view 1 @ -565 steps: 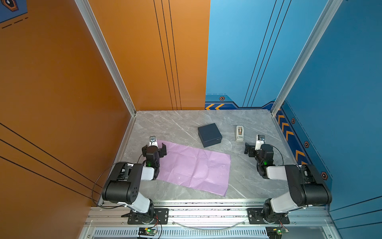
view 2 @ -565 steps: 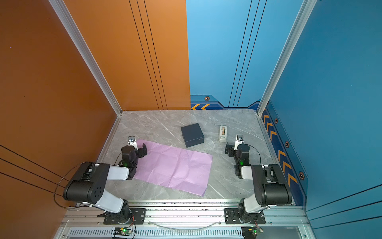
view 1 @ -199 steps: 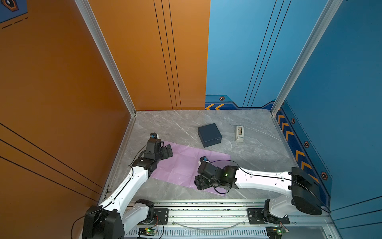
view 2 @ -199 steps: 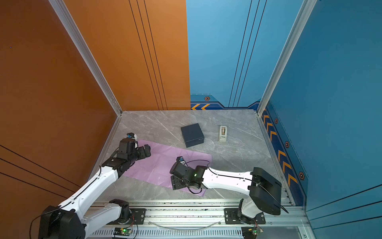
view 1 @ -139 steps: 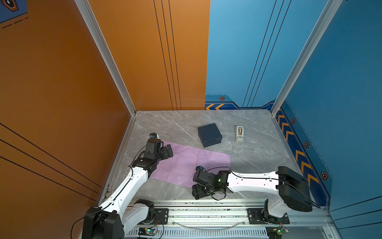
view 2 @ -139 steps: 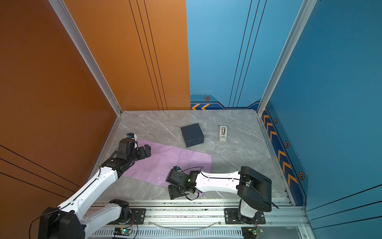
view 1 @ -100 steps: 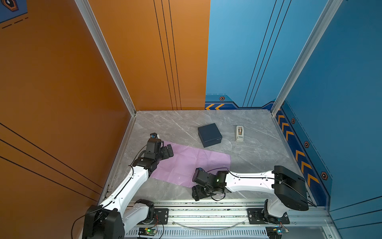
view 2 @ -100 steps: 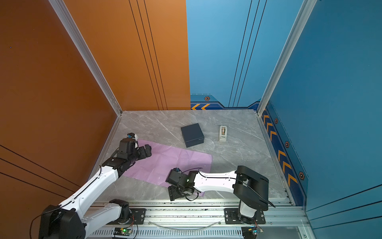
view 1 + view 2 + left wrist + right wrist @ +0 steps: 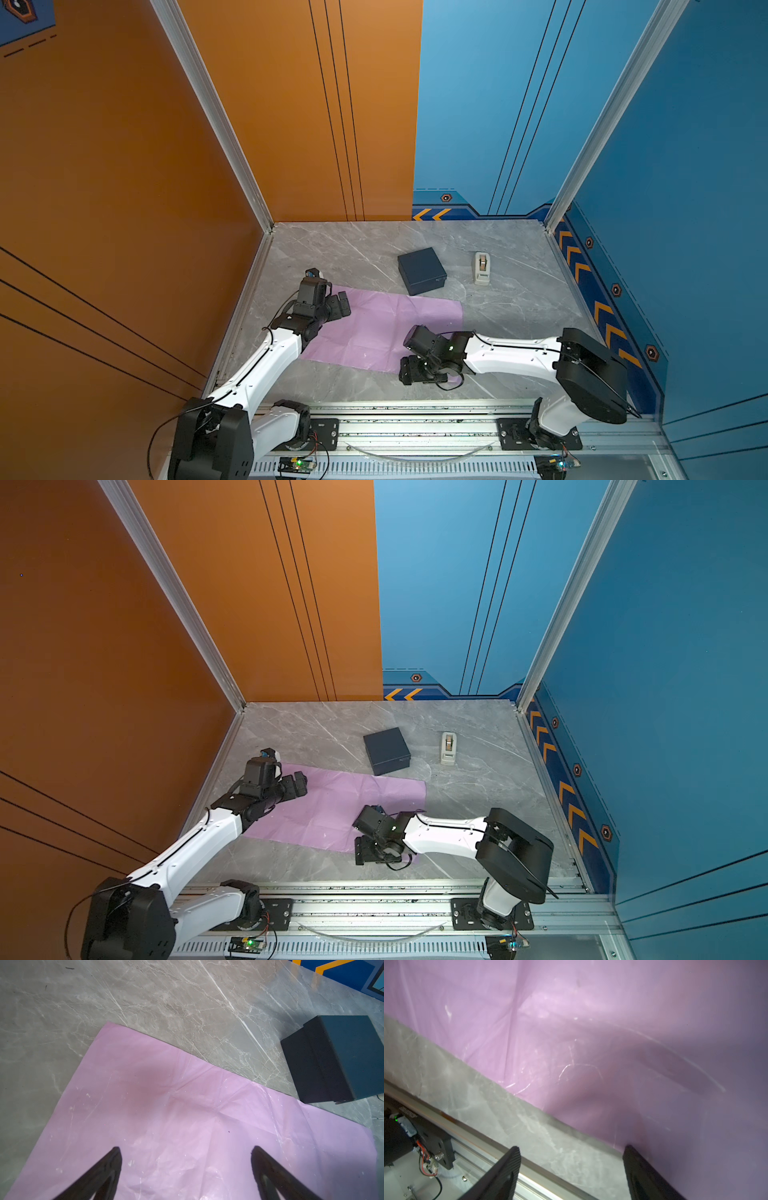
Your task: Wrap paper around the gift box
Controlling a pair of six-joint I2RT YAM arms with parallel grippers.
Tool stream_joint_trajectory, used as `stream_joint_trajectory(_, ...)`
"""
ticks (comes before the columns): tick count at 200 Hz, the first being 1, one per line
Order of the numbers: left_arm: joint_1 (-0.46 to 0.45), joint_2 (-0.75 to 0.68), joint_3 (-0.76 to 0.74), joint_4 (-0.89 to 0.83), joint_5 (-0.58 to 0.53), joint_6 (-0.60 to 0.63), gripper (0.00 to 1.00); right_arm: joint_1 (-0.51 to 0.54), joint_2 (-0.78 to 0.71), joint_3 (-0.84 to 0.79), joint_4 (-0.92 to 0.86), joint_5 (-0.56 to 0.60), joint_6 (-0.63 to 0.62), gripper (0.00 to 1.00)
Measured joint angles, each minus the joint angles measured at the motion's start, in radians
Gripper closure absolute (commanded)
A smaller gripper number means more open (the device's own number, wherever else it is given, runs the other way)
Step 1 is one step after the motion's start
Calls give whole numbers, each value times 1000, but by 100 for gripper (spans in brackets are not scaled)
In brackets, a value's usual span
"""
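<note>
lilac paper (image 9: 374, 328) lies flat on the grey table (image 9: 519, 299). the dark gift box (image 9: 422, 270) sits just past the paper's edge at 1 o'clock. the left gripper (image 9: 343, 305) hovers over its 10 o'clock corner, jaws wide and empty. the right gripper (image 9: 419, 372), jaws apart, straddles its 5 o'clock edge.

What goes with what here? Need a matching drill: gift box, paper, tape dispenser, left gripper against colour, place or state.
Things:
1. gift box
2. paper
3. tape dispenser
4. left gripper

Descriptions:
a. beige, farthest right of the four
b. lilac, creased
c. dark navy, square
d. open, over the paper's left end

Pairs: 1-c, 2-b, 3-a, 4-d
</note>
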Motion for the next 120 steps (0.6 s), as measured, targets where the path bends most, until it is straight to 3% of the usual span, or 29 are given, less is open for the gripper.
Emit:
stream_joint_trajectory(71, 14, 80, 0, 13, 17, -26, 2, -238, -207, -154, -139, 50, -75, 16)
stream_joint_trajectory(120, 100, 112, -3, -5, 23, -113, 2, -231, -346, -70, -227, 82, -126, 17)
